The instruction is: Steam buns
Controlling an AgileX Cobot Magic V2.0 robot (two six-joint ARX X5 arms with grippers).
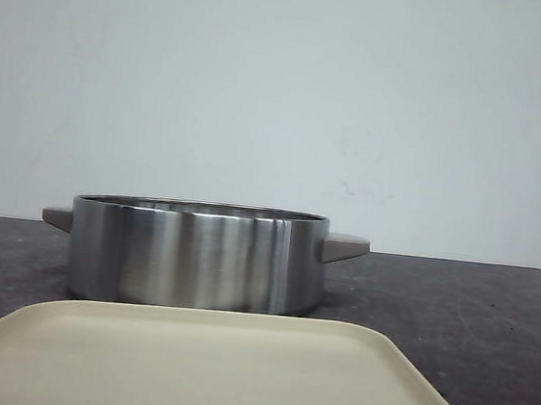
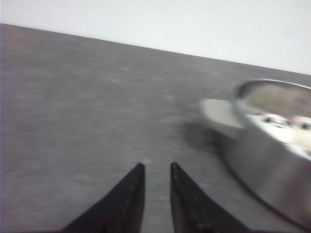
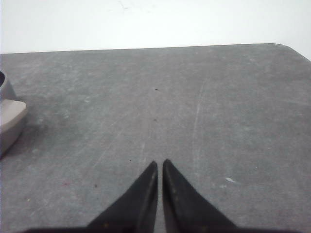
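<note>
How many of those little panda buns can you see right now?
2 buns, side by side inside the steel pot: one and another beside it at the frame edge. The pot's wall may hide more.

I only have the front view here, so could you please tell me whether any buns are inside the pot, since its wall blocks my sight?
Observer: Yes. The left wrist view looks over the rim of the pot and shows buns inside, white with dark face marks. I can make out at least two; the picture is blurred.
Operator: Thank you. Where are the grippers? I see neither.
Observer: The left gripper hangs over bare table beside the pot's handle, its fingers slightly apart and holding nothing.
Operator: And the right one?
Observer: The right gripper is over bare table on the pot's other side, fingertips nearly touching, empty.
</note>
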